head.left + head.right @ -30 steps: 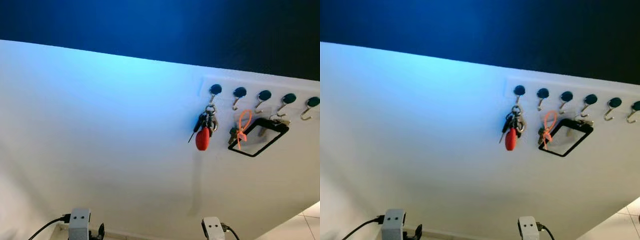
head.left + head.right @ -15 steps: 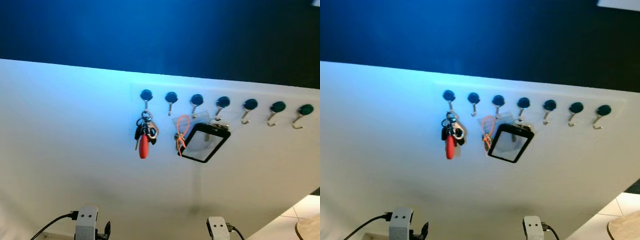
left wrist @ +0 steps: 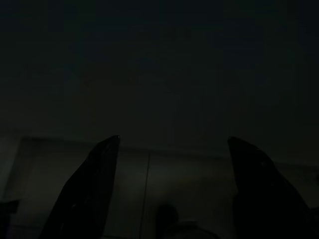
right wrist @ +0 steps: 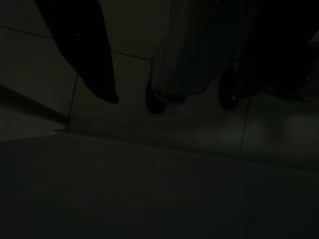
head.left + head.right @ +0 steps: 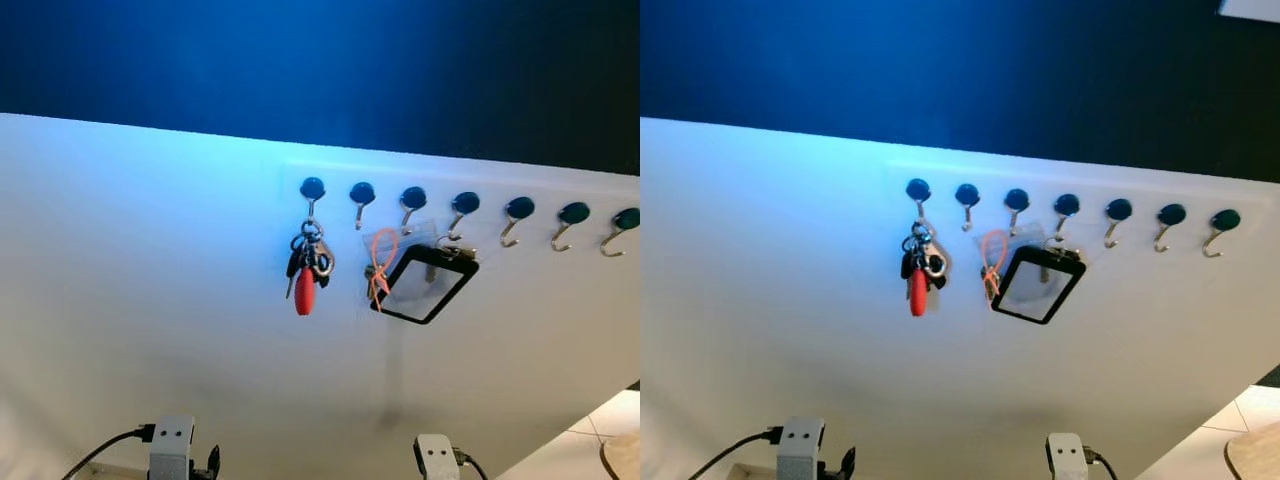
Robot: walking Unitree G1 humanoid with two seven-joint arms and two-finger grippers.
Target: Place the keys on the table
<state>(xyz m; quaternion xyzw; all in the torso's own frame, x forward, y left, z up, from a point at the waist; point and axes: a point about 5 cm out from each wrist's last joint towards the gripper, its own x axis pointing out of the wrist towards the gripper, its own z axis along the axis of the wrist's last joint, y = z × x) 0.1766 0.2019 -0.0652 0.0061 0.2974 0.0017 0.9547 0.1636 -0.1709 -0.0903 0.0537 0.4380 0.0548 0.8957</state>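
Left gripper (image 3: 172,184): jaws spread wide, nothing between them, very dark wrist view, arm hanging idle over what looks like tiled floor (image 3: 149,194). Right gripper (image 4: 172,94): jaws also apart and holding nothing, pointed down at floor tiles, with a pale rounded shape between the finger tips that's too dark to identify. In the eye views both arms only poke in at the bottom edge as silver wrist blocks, left arm (image 5: 171,447) with a black cable, right arm (image 5: 434,458), both low and well apart from the hooks.

Keys (image 5: 307,268): hanging on the wall, on the leftmost hook (image 5: 312,190) of a hook rail (image 5: 480,185). Bunch consists of metal rings, dark keys and a red oval fob at the bottom. Not touched by either gripper.

Rest of the rail: a row of seven dark round knobs with silver hooks on a white strip. Second hook is bare. An orange loop (image 5: 380,258) with a small key cluster hangs around the third hook. Just beside it, overlapping, a black-framed clear badge holder (image 5: 424,283) hangs tilted from the fourth hook. The three hooks to the right are bare.

White wall (image 5: 150,250) below, dark blue band (image 5: 300,60) above. Sliver of floor at the bottom right corner.
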